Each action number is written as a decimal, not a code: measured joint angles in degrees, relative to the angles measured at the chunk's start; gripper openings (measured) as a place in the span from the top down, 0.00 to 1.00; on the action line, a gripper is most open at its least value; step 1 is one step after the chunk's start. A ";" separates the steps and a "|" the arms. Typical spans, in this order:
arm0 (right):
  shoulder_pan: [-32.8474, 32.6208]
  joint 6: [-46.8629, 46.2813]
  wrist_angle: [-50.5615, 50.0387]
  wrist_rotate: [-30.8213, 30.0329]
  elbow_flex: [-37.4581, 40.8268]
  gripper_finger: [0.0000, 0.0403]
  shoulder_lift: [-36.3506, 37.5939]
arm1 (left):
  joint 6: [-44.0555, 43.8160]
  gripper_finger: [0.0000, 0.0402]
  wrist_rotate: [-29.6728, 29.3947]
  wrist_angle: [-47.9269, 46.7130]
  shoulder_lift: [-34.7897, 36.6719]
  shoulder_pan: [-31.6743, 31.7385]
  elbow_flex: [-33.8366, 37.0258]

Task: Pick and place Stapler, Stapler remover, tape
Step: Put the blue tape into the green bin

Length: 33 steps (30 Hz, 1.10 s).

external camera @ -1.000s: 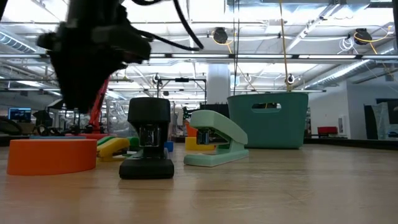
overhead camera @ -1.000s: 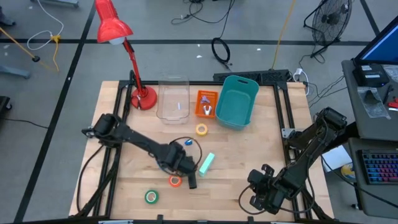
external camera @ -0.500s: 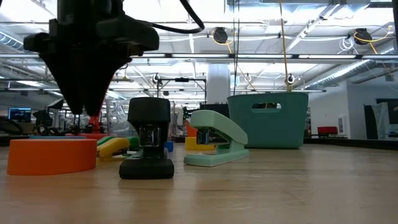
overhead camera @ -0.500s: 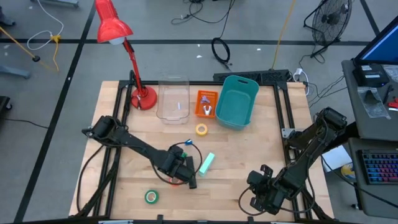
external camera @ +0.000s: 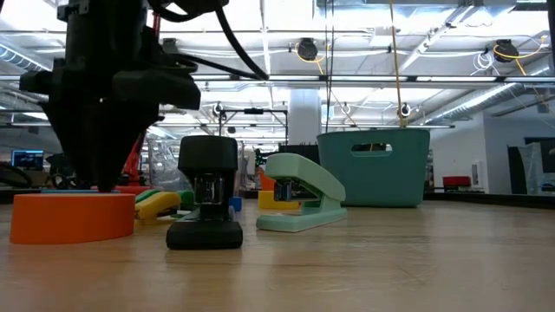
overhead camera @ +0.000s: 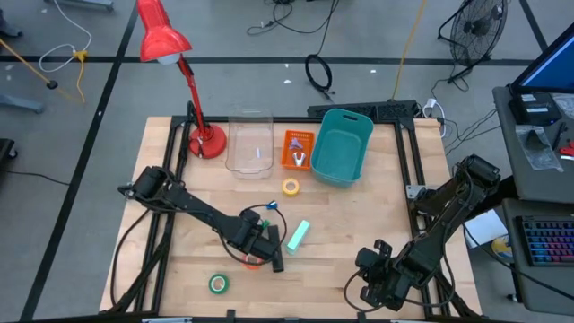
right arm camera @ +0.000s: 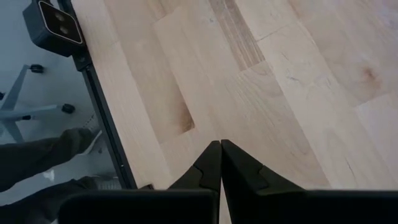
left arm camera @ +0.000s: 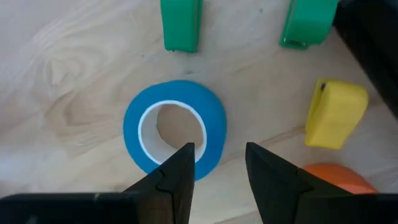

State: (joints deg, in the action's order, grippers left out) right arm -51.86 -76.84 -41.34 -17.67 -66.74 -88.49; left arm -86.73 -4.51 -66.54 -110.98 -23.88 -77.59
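Observation:
A blue tape ring (left arm camera: 133,124) lies flat on the wood right under my left gripper (left arm camera: 217,149), which points down and is open. One finger stands over the ring's hole, the other outside its wall. Beside it lie the orange tape (external camera: 74,217), partly under the arm in the high view (overhead camera: 252,262), a mint-green stapler (overhead camera: 298,235) and a black stapler-like tool (external camera: 208,208). The green tape (overhead camera: 218,283) and the yellow tape (overhead camera: 291,187) lie apart. My right gripper (right arm camera: 220,149) is shut over bare wood at the near right corner (overhead camera: 377,278). My left gripper comes from above with its fingers (left arm camera: 177,171) on either side of the near wall (left arm camera: 210,155) of the blue tape. I cannot tell whether they touch it. The ring lies flat on the table.
At the far edge stand a teal bin (overhead camera: 341,148), an orange tray (overhead camera: 297,142) holding a small pale thing, a clear box (overhead camera: 249,144) and a red lamp (overhead camera: 202,135). A small yellow block (left arm camera: 336,112) and green pieces (left arm camera: 180,25) lie close to the blue ring.
My left gripper has sunk toward the table and shifted a little toward the left edge. It now covers part of the orange tape in the high view and reaches down behind it in the low view. The things on the table have stayed put.

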 joint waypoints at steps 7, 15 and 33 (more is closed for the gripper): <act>0.00 0.00 0.21 -0.04 0.00 0.99 0.00 | -0.21 0.63 1.16 2.54 0.01 0.62 2.59; 0.00 0.00 0.39 -0.09 0.00 0.99 0.00 | 1.26 0.73 1.49 3.24 0.00 1.96 3.25; 0.44 1.14 0.35 -0.50 0.00 0.99 0.71 | 3.05 0.93 2.68 2.59 7.36 3.24 3.27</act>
State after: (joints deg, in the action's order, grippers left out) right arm -51.42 -75.70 -40.99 -18.17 -66.74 -87.78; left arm -83.68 -1.84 -63.95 -103.62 -20.64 -74.32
